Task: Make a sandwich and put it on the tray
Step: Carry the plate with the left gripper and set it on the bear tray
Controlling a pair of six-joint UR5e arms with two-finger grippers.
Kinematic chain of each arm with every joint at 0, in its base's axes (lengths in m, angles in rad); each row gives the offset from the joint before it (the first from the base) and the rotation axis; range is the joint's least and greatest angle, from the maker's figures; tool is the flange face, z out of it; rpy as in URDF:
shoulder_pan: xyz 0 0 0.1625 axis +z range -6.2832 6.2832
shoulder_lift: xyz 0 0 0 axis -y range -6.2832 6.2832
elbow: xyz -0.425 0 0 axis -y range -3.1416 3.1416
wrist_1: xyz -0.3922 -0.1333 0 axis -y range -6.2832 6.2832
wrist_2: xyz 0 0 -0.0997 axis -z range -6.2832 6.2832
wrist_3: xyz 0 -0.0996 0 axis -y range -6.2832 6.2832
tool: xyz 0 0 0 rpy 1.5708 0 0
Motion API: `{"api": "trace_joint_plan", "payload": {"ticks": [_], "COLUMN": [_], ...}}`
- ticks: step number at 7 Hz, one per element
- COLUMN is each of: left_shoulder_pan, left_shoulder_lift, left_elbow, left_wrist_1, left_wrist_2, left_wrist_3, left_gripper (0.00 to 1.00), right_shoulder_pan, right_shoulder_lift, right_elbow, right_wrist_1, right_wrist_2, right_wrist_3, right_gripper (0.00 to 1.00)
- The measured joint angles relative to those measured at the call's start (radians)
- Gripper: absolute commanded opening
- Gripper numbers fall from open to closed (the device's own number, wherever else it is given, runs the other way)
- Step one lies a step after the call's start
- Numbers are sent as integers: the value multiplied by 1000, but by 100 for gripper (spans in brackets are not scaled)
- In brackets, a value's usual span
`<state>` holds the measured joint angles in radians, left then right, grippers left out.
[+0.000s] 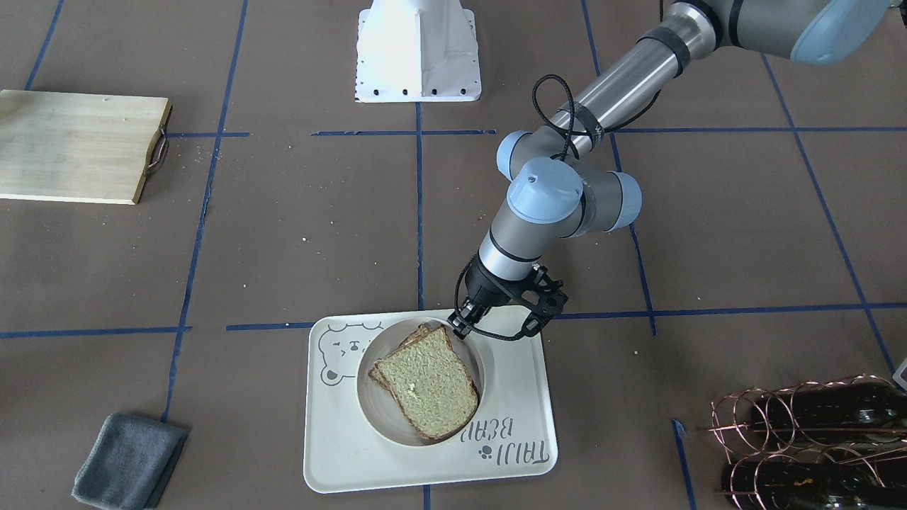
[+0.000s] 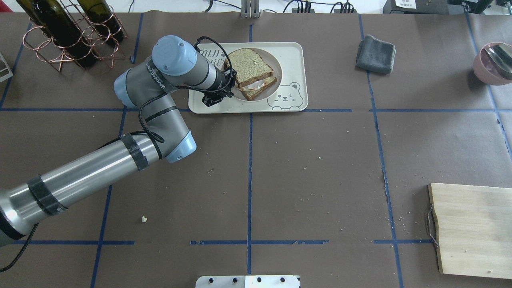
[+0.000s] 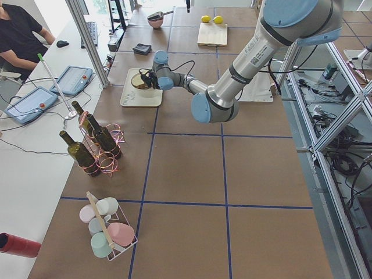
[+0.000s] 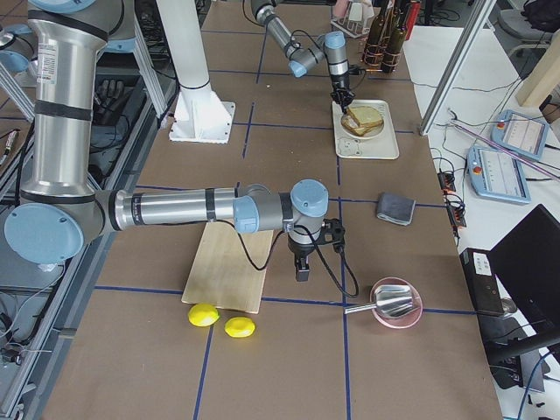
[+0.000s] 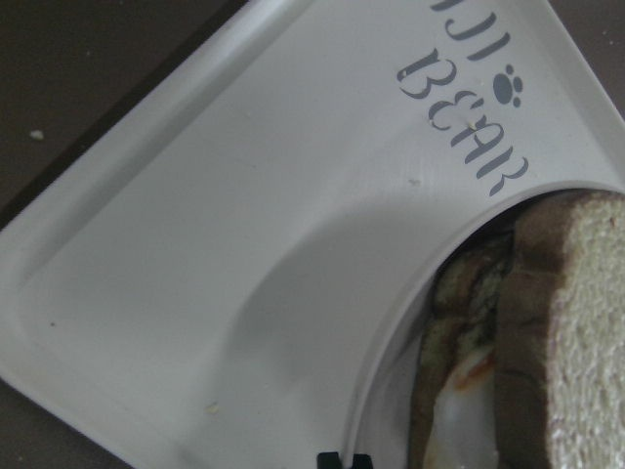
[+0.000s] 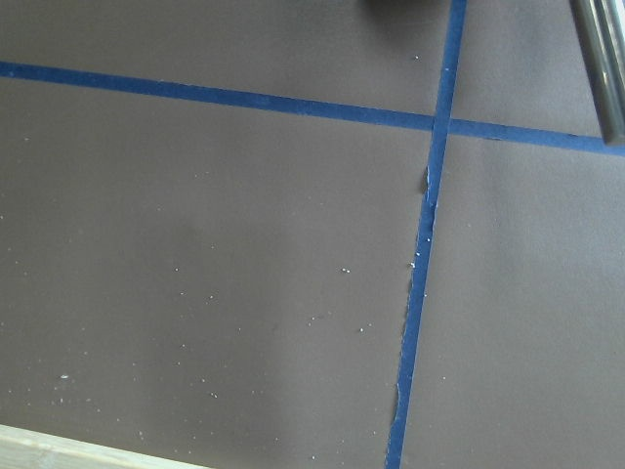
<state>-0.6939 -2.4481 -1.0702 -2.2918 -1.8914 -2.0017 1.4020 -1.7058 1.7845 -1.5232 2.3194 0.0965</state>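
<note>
The sandwich (image 1: 425,386) is two slices of greenish-tan bread stacked on a round off-white plate (image 1: 375,418), which stands on the cream bear tray (image 1: 340,453). The white egg (image 5: 459,430) with an orange edge shows between the slices in the left wrist view. My left gripper (image 1: 460,324) is at the plate's rim on the robot's side, its jaws close together on the rim (image 5: 344,457). My right gripper (image 4: 302,267) hangs low over the bare table beside the cutting board; I cannot tell if it is open or shut.
A wooden cutting board (image 2: 472,228) lies at my near right, with two lemons (image 4: 219,319) to its right. A grey cloth (image 2: 375,54) and a pink bowl (image 2: 494,64) are at the far right. A wine-bottle rack (image 2: 68,32) stands at the far left.
</note>
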Motion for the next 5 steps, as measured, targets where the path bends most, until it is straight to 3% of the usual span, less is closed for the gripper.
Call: {"api": "trace_joint_plan", "payload": {"ticks": [1, 3, 5], "left_shoulder_pan": [-1, -1, -3], "left_shoulder_lift": [-4, 2, 89], "left_elbow": [12, 12, -113], "left_wrist_1": [-9, -31, -35], "left_wrist_2": [6, 13, 14], "left_wrist_3": [-2, 16, 126], "left_gripper": [99, 100, 100], "right_shoulder_pan": [0, 0, 1], "right_shoulder_lift": [-1, -4, -4], "right_elbow": [0, 0, 0], "right_wrist_1": [0, 0, 0], "right_wrist_2": [0, 1, 1], "right_wrist_3": [0, 1, 1], "right_gripper": [100, 100, 100]}}
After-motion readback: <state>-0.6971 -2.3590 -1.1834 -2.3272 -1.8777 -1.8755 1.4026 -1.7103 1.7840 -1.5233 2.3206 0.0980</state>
